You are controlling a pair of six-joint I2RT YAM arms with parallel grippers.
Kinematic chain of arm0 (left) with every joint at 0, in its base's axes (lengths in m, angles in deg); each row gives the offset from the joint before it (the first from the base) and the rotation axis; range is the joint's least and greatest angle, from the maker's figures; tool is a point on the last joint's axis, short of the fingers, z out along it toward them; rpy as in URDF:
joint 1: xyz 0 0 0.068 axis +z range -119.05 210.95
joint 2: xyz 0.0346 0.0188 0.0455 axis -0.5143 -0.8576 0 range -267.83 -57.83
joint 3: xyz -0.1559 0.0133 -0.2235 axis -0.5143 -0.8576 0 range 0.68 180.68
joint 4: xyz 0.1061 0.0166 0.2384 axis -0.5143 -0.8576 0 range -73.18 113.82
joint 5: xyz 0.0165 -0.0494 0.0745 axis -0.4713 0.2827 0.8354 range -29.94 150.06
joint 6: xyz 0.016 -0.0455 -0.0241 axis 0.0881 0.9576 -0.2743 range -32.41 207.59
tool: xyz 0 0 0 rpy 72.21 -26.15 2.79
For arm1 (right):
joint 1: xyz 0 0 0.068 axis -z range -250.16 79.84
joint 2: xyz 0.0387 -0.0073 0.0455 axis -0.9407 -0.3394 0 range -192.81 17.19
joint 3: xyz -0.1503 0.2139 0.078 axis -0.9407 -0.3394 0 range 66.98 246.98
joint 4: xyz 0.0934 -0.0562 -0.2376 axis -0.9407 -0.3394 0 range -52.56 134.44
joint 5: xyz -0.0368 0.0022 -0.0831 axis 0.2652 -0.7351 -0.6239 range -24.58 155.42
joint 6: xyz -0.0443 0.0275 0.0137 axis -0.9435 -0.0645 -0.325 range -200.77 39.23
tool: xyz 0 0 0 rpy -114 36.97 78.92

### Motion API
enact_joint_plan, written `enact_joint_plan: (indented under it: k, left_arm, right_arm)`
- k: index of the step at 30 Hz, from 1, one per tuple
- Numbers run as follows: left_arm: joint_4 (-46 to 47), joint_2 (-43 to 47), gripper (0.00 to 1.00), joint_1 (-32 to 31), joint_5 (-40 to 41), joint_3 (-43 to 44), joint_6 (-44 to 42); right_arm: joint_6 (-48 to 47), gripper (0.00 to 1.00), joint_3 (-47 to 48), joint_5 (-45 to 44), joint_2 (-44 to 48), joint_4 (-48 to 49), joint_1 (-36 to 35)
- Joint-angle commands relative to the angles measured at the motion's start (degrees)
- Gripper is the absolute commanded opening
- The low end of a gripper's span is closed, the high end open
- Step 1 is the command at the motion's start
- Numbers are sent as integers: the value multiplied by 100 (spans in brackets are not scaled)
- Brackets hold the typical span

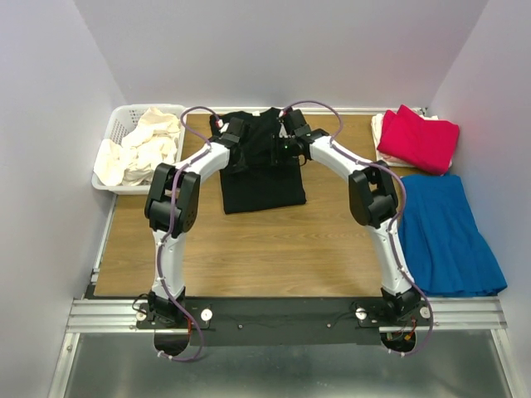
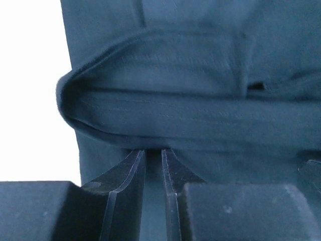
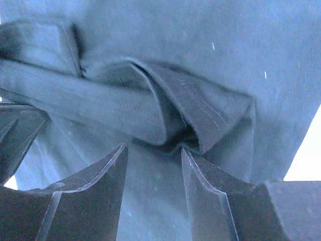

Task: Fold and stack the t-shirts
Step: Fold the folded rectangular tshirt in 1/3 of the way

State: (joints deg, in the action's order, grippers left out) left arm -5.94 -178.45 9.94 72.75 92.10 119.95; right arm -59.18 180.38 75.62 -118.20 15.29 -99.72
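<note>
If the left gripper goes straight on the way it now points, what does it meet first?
The left gripper would first meet the folded edge of the black shirt, which lies right at its fingertips. It may even be touching the fold; the depth is unclear.

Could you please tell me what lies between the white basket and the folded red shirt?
The top view shows the black t-shirt lying there, with the left gripper and right gripper at its far end.

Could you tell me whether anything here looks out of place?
The blue cloth on the right lies at the edge of the table, and the cream t-shirts sit crumpled in the basket, one spilling over its rim.
</note>
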Motion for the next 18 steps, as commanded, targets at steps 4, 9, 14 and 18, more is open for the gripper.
enact_joint_plan:
  k: [4, 9, 14, 18]
  left_arm:
    - [-162, -585, 26, 291, 40, 1000, -274]
    - [-48, -1006, 26, 440, 190, 1798, -309]
    - [75, -1262, 25, 537, 435, 2284, -160]
    - [58, -1105, 25, 572, 682, 2311, -116]
  right_arm:
    - [13, 55, 1016, -403, -628, -82, -6]
    - [-128, 55, 1727, -913, -918, -74, 3]
    - [-50, 56, 2212, -1827, -1051, -47, 187]
    - [241, 58, 2195, -2145, -832, -56, 573]
